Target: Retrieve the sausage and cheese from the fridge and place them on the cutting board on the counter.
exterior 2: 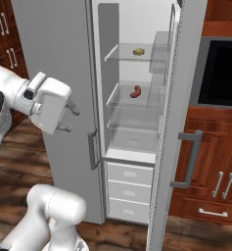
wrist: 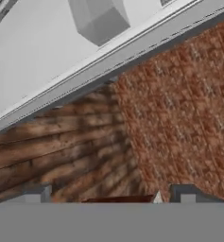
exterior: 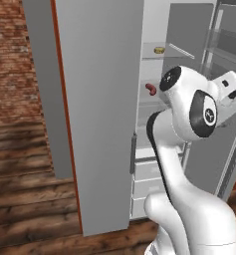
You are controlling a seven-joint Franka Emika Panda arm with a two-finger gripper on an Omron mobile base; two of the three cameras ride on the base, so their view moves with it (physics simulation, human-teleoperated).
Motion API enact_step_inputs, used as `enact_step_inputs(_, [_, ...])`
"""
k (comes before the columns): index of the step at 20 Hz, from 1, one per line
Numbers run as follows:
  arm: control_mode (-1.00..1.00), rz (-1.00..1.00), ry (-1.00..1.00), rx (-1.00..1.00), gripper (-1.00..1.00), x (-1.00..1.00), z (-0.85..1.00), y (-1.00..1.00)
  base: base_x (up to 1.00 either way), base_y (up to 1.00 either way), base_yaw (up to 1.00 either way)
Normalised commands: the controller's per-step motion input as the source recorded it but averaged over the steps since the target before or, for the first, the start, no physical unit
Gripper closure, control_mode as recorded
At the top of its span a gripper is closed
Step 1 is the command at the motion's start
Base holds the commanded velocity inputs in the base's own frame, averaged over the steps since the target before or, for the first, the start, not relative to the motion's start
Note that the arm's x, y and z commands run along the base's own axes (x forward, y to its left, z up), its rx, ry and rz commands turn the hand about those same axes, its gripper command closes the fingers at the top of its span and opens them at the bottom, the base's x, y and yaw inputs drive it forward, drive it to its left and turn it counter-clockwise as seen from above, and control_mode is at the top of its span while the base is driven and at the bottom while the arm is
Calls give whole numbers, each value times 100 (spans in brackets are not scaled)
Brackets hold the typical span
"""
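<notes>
Inside the open fridge (exterior 2: 137, 147), cheese (exterior 2: 139, 51) shelved above sausage (exterior 2: 135, 91).

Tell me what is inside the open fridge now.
Inside the fridge the cheese lies on the upper glass shelf and the sausage on the shelf below it. The lowest shelf looks bare. The three drawers underneath are closed, so their contents stay hidden.
</notes>
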Motion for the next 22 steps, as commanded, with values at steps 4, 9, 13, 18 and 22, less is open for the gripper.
enact_step_inputs(4, [-100,2,-15,59,-100,12,25,59,0,0,0])
enact_step_inputs(9, [-100,7,-44,28,-100,3,0,30,0,0,0])
enact_step_inputs(13, [-100,10,-46,25,-100,0,-1,20,0,0,0])
enact_step_inputs(18, [-100,12,-41,27,-100,0,-19,10,0,0,0])
enact_step_inputs(22, [-100,11,-21,23,-100,6,-18,11,0,0,0])
